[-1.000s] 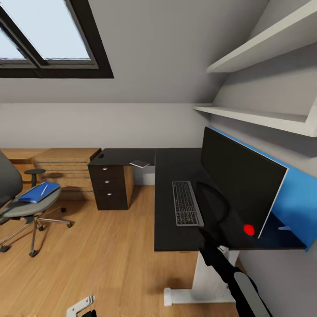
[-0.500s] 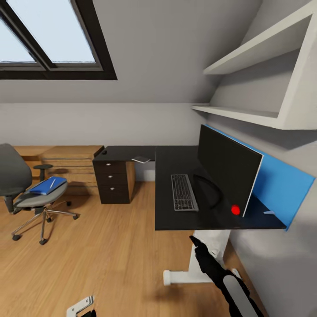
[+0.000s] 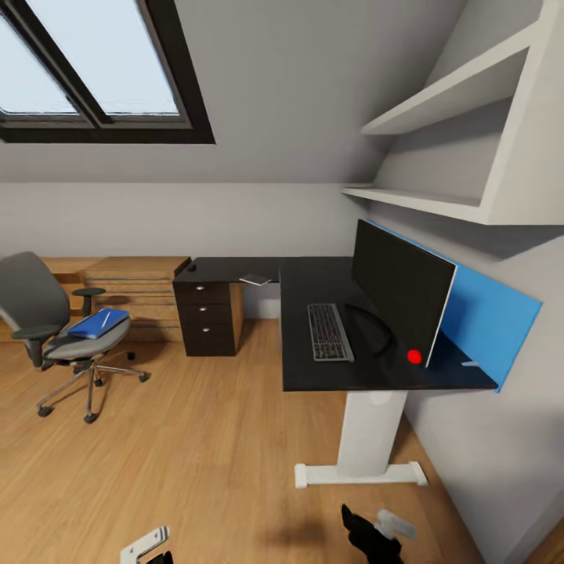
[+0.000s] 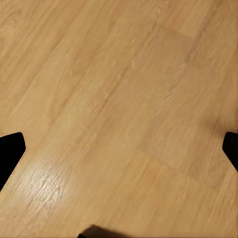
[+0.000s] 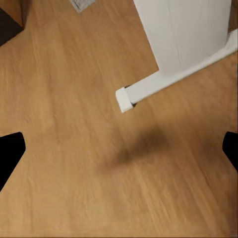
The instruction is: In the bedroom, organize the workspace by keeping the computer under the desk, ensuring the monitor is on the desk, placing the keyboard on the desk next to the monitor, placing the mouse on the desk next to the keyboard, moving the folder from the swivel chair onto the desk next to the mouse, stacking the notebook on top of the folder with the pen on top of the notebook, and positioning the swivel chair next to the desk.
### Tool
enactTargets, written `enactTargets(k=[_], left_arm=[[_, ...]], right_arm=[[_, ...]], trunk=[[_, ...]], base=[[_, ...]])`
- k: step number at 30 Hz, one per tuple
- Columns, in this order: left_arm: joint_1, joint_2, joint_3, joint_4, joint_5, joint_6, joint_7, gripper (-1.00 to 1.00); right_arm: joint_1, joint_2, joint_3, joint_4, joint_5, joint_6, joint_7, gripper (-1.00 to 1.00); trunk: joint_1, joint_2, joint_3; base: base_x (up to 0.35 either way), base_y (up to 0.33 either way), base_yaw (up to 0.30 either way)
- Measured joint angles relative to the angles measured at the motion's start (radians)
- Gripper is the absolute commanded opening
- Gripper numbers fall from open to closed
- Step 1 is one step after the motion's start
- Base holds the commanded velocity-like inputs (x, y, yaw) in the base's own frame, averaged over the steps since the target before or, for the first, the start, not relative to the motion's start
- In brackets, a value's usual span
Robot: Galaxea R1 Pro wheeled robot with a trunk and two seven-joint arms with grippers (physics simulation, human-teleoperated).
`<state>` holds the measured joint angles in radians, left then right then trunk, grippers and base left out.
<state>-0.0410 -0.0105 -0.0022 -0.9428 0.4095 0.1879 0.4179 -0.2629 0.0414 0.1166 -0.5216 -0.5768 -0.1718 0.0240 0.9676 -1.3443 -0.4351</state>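
Observation:
The black L-shaped desk (image 3: 313,278) carries the wide monitor (image 3: 399,291), with the keyboard (image 3: 329,333) in front of it. A thin grey notebook (image 3: 255,280) and a small dark mouse (image 3: 190,267) lie on the desk's far wing. At the left stands the swivel chair (image 3: 55,333), away from the desk, with the blue folder (image 3: 95,323) and the pen (image 3: 105,319) on its seat. Only a corner of the computer is in view. My right gripper (image 3: 368,529) (image 5: 119,153) hangs low over the floor, open and empty. My left gripper (image 4: 119,148) is open over bare floor.
A dark drawer unit (image 3: 207,317) sits under the desk's far wing, with a light-wood chest (image 3: 133,290) beside it. The desk's white leg (image 3: 366,435) and its foot (image 5: 148,87) stand just ahead of my right gripper. White shelves (image 3: 439,200) and a blue panel (image 3: 486,313) line the right wall.
The whole view has pulled back from the desk and turned slightly, so the camera moved. My right arm has dropped from the desk's front edge to the bottom of the view.

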Motion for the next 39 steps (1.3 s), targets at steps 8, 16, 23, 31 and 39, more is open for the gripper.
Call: enactTargets(k=[8, 16, 23, 31, 39], left_arm=[[0.0, 0.001, -0.037, -0.004, -0.002, 0.0, -0.039, 1.0], [0.0, 0.004, -0.046, 0.04, -0.002, -0.065, -0.05, 1.0], [0.0, 0.003, -0.05, 0.089, -0.002, -0.128, -0.053, 1.0], [0.0, 0.001, -0.067, 0.121, -0.001, -0.141, -0.051, 1.0], [0.0, 0.002, -0.109, 0.142, -0.001, -0.146, -0.05, 1.0]], right_arm=[[0.0, 0.002, 0.007, 0.333, 0.148, -0.547, -0.014, 1.0], [0.0, 0.03, 0.007, 0.392, 0.161, -0.709, -0.03, 1.0], [0.0, 0.033, 0.007, 0.409, 0.163, -0.727, -0.032, 1.0], [0.0, 0.027, 0.008, 0.412, 0.164, -0.738, -0.032, 1.0], [0.0, 0.034, 0.013, 0.414, 0.171, -0.741, -0.025, 1.0]], trunk=[[0.0, 0.0, 0.0], [0.0, 0.0, 0.0], [0.0, 0.0, 0.0], [0.0, 0.0, 0.0], [0.0, 0.0, 0.0]], base=[[-0.012, 0.299, 0.0], [-0.001, 0.327, 0.0], [0.0, 0.33, 0.0], [0.064, 0.31, 0.0], [0.155, 0.02, 0.0]])
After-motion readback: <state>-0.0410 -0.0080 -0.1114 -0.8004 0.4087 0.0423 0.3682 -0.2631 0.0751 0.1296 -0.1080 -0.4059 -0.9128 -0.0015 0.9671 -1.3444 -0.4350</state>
